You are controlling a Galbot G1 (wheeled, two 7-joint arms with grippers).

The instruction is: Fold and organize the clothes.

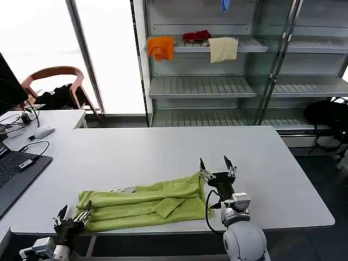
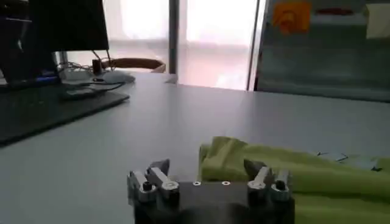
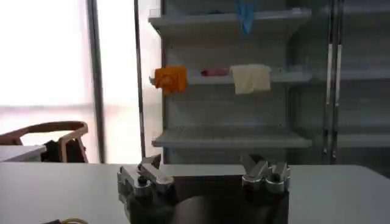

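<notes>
The lime T-shirt point(image 1: 144, 204) lies folded into a long band along the near edge of the white table point(image 1: 163, 152), a little white print showing on its upper side. The left gripper point(image 1: 73, 213) sits at the band's left end, jaws spread, empty (its wrist view has the bunched cloth point(image 2: 292, 173) just beyond the fingertips). The right gripper point(image 1: 216, 165) stands at the band's right end, its 2 fingers apart and pointing level toward the shelves, holding nothing.
</notes>
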